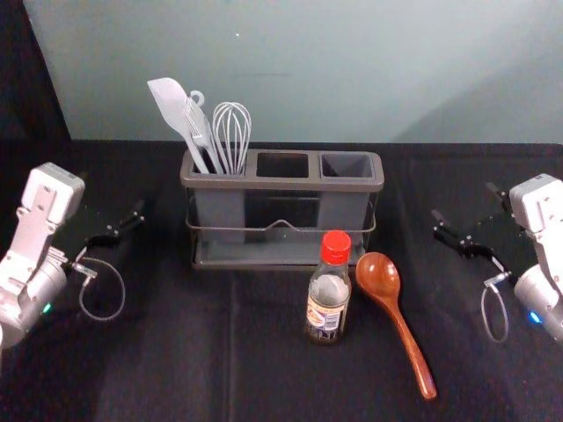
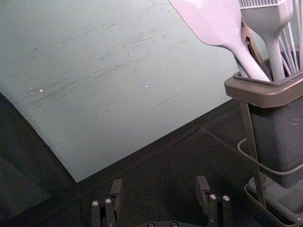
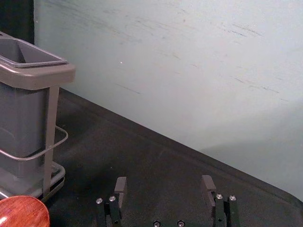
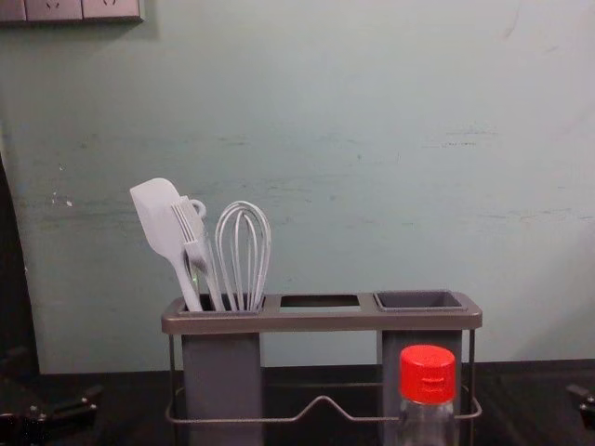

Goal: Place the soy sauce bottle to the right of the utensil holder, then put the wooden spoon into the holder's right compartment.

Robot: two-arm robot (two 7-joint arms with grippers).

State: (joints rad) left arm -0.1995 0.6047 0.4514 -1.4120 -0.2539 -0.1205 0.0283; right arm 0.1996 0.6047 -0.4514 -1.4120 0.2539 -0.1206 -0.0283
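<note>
Your right gripper [image 1: 464, 200]: released, fingers parted, out to right of utensil holder [image 1: 290, 185]; your left gripper [image 1: 112, 195]: released too, out to holder's left
Inward from right one: wooden spoon [image 1: 379, 274] on dark cloth [image 1: 176, 369], bowl near holder's front right, handle slanting toward you and rightward
Soy sauce bottle [image 1: 327, 303] upright just left of spoon bowl, blocking your front approach to right compartment [image 1: 346, 164]
Spatula [image 1: 171, 101], brush [image 2: 267, 23], whisk [image 1: 232, 132] rise from left compartment [image 1: 220, 215]

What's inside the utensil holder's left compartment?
In the left compartment stand a pale spatula, a brush and a whisk. Its walls hide their lower ends and anything deeper down.
</note>
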